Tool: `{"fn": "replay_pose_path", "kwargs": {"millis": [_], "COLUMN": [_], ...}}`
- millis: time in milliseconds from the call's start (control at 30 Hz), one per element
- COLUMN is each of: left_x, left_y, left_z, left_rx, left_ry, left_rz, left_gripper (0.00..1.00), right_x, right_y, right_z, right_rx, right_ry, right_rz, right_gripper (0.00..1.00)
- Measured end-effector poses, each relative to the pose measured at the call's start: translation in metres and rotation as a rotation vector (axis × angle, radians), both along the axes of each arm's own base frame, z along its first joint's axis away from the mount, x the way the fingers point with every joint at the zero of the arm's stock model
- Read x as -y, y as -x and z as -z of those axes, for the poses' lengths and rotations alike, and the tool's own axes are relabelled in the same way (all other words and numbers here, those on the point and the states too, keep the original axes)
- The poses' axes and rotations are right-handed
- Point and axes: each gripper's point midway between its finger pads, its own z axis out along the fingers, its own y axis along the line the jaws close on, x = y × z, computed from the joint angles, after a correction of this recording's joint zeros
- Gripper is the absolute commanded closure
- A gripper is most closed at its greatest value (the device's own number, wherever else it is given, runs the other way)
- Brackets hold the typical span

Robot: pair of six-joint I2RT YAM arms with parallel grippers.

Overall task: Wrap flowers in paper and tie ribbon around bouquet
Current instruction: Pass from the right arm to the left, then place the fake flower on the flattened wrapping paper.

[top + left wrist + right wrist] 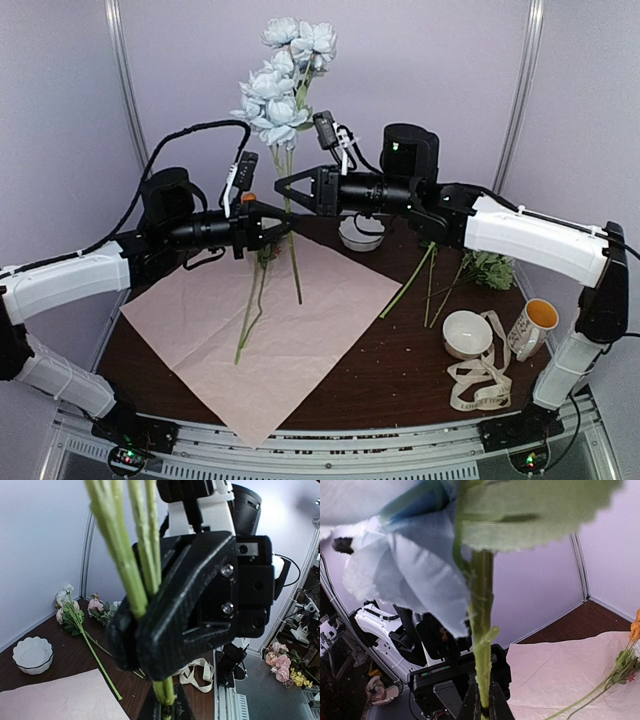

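The flowers (pixel 284 80), pale blue and white blooms on long green stems, stand upright over the pink paper (pixel 270 340). My right gripper (pixel 280 189) is shut on the stems from the right, and the stem (pixel 482 645) runs down between its fingers (pixel 482 711). Just below it, my left gripper (pixel 286 224) comes in from the left and is shut on the same stems (pixel 142 565), which run on below its jaws (pixel 169 705). More stems with an orange bloom (pixel 250 305) lie on the paper. The cream ribbon (pixel 482 384) lies loose at the front right.
A white bowl (pixel 467 333) and a mug (pixel 535 326) stand by the ribbon. A second bowl (pixel 360 234) sits behind the right gripper. Loose flowers (pixel 490 268) with long stems (pixel 410 280) lie on the dark table at the right.
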Motion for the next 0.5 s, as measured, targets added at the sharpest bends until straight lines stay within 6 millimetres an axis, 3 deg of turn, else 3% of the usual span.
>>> {"fn": "replay_pose_path", "kwargs": {"millis": [67, 200, 267, 367, 500], "left_x": [0.0, -0.004, -0.01, -0.033, -0.077], "left_y": [-0.003, -0.019, -0.041, -0.081, -0.123], "left_z": [0.003, 0.016, 0.027, 0.06, 0.139], "left_rx": [-0.018, -0.08, -0.146, -0.283, -0.516], "left_ry": [-0.008, -0.065, -0.118, -0.179, -0.306], "left_rz": [-0.017, -0.104, -0.189, -0.329, -0.513], "left_gripper": [1.0, 1.0, 1.0, 1.0, 1.0], "right_x": [0.0, 0.008, 0.022, 0.063, 0.16], "right_y": [-0.001, -0.019, -0.043, -0.097, -0.169], "right_z": [0.002, 0.009, 0.015, 0.037, 0.08], "right_rx": [0.003, -0.019, -0.048, -0.12, -0.269], "right_ry": [0.012, 0.054, 0.084, 0.159, 0.279], "right_rz": [0.004, 0.083, 0.181, 0.414, 0.792], "right_gripper": [0.83, 0.77, 0.77, 0.76, 0.72]}}
